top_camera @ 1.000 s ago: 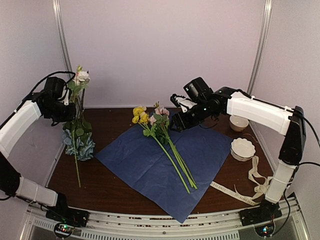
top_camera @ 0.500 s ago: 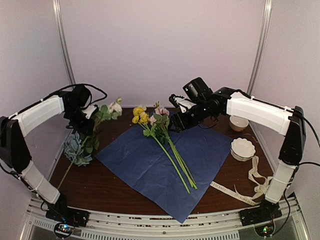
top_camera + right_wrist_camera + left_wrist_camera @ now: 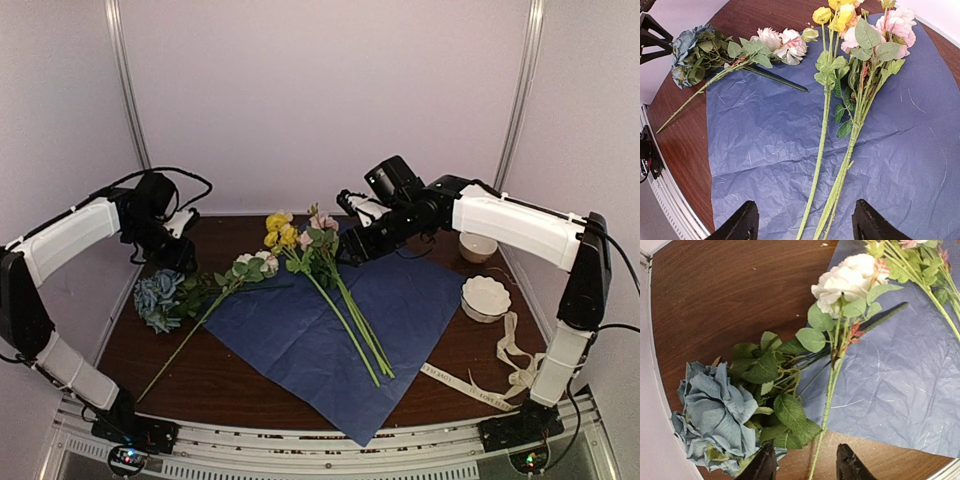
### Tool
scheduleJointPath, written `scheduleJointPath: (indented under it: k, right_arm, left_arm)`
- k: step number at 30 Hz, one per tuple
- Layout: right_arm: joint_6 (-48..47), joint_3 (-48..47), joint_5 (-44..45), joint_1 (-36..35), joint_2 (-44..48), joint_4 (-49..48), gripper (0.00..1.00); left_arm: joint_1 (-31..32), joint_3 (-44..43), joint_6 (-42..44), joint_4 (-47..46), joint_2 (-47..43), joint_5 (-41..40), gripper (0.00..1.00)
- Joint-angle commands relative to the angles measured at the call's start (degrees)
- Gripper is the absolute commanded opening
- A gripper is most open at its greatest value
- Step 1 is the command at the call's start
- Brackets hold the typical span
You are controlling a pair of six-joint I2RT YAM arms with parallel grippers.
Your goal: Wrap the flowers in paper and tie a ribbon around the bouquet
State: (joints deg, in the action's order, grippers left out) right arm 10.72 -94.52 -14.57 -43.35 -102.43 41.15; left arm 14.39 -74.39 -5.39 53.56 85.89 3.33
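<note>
The paper [image 3: 300,335] lies flat on the table, dark blue face up. On it rest the flowers [image 3: 310,245], with yellow and pink blooms and stems running toward the near edge. A white-bloomed stem [image 3: 253,264] lies across the paper's left edge, next to a blue bloom [image 3: 158,298]. My left gripper [image 3: 183,258] hovers over it, open, and the thin green stem [image 3: 829,400] passes untouched between its fingertips [image 3: 764,466]. My right gripper [image 3: 805,225] hangs open above the flowers' stems [image 3: 840,175]. The ribbon [image 3: 500,372] lies at the near right.
A white scalloped bowl [image 3: 485,297] and a smaller bowl [image 3: 477,245] stand right of the paper. The blue bloom [image 3: 715,415] sits close to the table's left edge. White walls close in the back and sides.
My left arm swung the white-bloomed stem down from upright and laid it by the paper's left edge, then its jaws opened and let go. The right arm has not moved.
</note>
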Motion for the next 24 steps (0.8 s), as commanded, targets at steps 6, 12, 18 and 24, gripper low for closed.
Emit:
scheduleJointPath:
  k: [6,12,18,24]
  right_arm:
    - [-0.34,0.3,-0.11,-0.26,-1.07,0.56,0.65]
    - [-0.78,0.73,0.56,-0.26,-0.66,1.08,0.65]
    - [-1.05,0.74,1.2,-0.25,-0.64,1.46,0.65]
    - [-1.13,0.35,1.12,-0.24,-0.92,1.72,0.65]
  left_arm:
    - [8.27,9.7,-3.24,2.11,1.31,3.64,0.47]
    - [9.34,9.64,-4.44,-0.42,7.89,-4.97,0.48]
    - [9.34,8.89,-4.94,-0.84,13.69,-8.25,0.45]
    - [9.31,8.54,-5.37,-1.66,17.84,-10.07,0.4]
